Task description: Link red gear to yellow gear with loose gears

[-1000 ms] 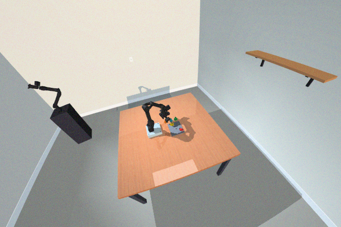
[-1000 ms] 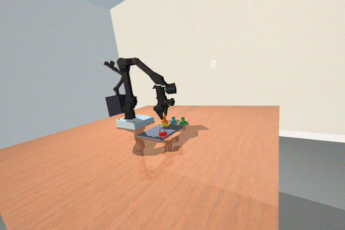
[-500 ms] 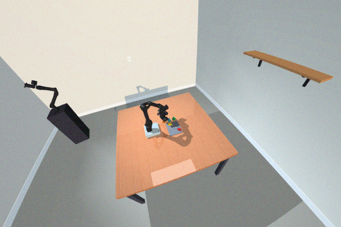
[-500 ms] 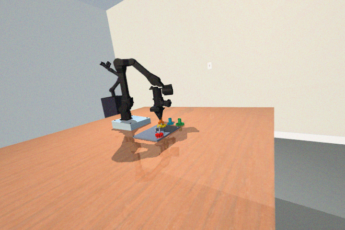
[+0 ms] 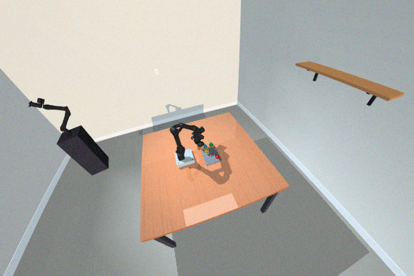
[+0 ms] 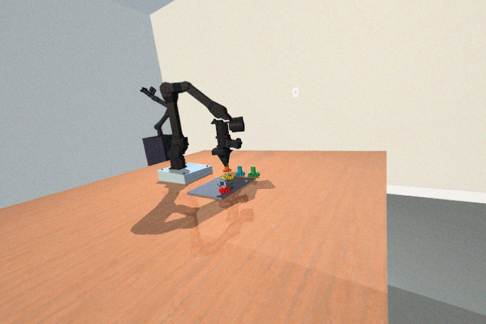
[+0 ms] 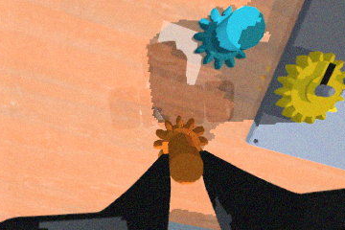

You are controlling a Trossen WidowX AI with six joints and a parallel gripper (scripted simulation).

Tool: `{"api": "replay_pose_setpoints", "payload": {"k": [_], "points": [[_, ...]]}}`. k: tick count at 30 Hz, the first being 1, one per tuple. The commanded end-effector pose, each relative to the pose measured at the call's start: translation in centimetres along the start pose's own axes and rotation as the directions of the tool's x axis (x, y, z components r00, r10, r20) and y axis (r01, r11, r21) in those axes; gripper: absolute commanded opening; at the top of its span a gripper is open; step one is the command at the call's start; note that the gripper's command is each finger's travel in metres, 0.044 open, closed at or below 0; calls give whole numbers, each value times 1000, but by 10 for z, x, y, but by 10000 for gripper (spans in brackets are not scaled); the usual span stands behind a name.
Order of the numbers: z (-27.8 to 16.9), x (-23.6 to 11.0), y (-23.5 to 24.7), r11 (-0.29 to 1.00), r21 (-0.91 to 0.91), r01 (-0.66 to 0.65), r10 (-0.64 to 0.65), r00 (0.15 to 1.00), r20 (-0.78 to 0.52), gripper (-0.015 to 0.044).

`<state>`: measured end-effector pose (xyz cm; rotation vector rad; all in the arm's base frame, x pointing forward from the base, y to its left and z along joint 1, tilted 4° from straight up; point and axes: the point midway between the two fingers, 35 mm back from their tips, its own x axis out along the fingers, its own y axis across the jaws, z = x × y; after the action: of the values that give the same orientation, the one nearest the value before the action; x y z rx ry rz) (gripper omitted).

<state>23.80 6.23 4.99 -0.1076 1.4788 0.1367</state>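
From where I stand, the biggest thing is the wooden table (image 5: 210, 185) (image 6: 289, 244) (image 7: 60, 62), with the black six-joint arm (image 5: 177, 143) (image 6: 175, 122) rising from its pale base, bending over at the top and sloping down so that its hand (image 5: 200, 144) (image 6: 226, 165) (image 7: 184, 158) points down beside the grey board (image 5: 210, 160) (image 6: 207, 189) (image 7: 305, 144). The hand's fingers are closed on the stem of the orange gear (image 5: 198, 147) (image 6: 227, 169) (image 7: 181, 136), off the board, while the green gear (image 5: 211, 144) (image 6: 253, 172) and smaller blue gear (image 5: 205, 146) (image 6: 239, 171) (image 7: 228, 35) stand loose nearby, and the yellow gear (image 5: 206, 150) (image 6: 227, 177) (image 7: 311, 88) and red gear (image 5: 217, 157) (image 6: 224, 190) sit on the board.
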Motion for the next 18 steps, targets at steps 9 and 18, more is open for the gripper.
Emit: {"api": "replay_pose_setpoints", "payload": {"k": [9, 18], "points": [[8, -27, 0, 1000, 2, -3, 3, 1000, 13, 0], [11, -47, 0, 1000, 2, -3, 3, 1000, 13, 0]]}}
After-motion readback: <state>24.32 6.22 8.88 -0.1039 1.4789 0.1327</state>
